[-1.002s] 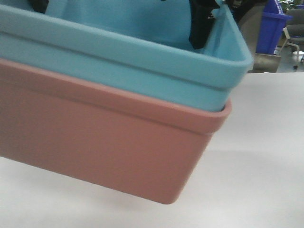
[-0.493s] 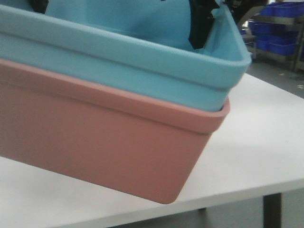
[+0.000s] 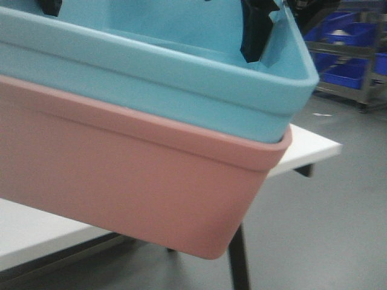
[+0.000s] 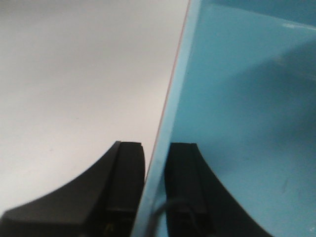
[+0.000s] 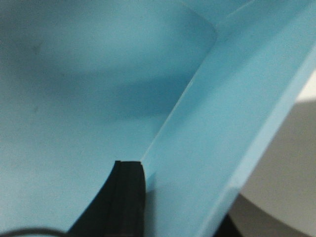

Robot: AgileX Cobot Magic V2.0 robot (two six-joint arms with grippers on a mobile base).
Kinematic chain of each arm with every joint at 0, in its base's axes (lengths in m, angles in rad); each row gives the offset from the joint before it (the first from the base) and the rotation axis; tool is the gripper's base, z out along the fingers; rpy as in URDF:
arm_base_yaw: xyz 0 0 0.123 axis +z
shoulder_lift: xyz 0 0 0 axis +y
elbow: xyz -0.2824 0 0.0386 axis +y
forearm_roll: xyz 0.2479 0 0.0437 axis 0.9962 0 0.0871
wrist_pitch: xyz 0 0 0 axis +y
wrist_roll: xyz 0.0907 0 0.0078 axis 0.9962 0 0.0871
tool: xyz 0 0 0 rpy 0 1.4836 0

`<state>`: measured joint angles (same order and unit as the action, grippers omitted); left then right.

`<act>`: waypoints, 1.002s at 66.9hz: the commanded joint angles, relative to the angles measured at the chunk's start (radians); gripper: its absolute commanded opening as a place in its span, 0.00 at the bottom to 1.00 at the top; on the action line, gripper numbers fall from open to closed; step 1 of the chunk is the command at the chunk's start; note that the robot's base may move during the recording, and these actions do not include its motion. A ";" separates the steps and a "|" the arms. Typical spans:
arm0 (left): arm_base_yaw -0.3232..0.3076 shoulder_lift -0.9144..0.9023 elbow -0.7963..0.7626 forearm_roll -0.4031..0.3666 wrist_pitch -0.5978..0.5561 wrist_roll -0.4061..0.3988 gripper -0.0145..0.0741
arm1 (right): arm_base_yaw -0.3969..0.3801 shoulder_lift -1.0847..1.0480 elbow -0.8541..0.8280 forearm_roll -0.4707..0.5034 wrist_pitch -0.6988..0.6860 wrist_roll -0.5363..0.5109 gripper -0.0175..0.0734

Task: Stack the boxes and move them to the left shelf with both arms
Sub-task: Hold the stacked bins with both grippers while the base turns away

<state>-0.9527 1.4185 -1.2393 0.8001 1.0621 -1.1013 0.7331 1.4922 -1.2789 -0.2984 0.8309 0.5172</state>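
Note:
The sky-blue box [image 3: 181, 72] sits nested inside the salmon-pink box [image 3: 133, 175]. The stack hangs tilted in the air, filling the front view. In the left wrist view my left gripper [image 4: 157, 150] is shut on the stack's side wall [image 4: 173, 98], one jaw outside and one inside the blue box [image 4: 237, 98]. My right gripper [image 5: 182, 197] clamps the opposite wall of the blue box [image 5: 74, 74]; its inner finger [image 5: 129, 187] lies against the wall and the outer one barely shows. Both grippers appear as black shapes at the top of the front view, left [image 3: 51, 6] and right [image 3: 257, 30]. The left shelf is out of view.
The white table [image 3: 308, 148] lies below and behind the stack, its corner and a dark leg [image 3: 239, 260] showing over grey floor [image 3: 326, 211]. A metal rack with dark blue crates [image 3: 347, 66] stands at the back right.
The view has swung: the table slid left and its edge, leg and the floor came into sight, with the crate rack appearing at right. The stack stays fixed in frame, held by both grippers.

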 commanded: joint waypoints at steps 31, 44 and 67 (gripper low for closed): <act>-0.035 -0.021 -0.053 -0.003 -0.312 0.006 0.15 | 0.042 -0.044 -0.061 0.095 -0.297 -0.046 0.26; -0.035 -0.021 -0.053 -0.003 -0.312 0.006 0.15 | 0.042 -0.044 -0.061 0.095 -0.297 -0.046 0.26; -0.035 -0.021 -0.053 -0.003 -0.312 0.006 0.15 | 0.042 -0.044 -0.061 0.095 -0.297 -0.046 0.26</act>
<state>-0.9527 1.4185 -1.2408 0.8001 1.0621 -1.1013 0.7331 1.4922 -1.2789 -0.2984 0.8309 0.5172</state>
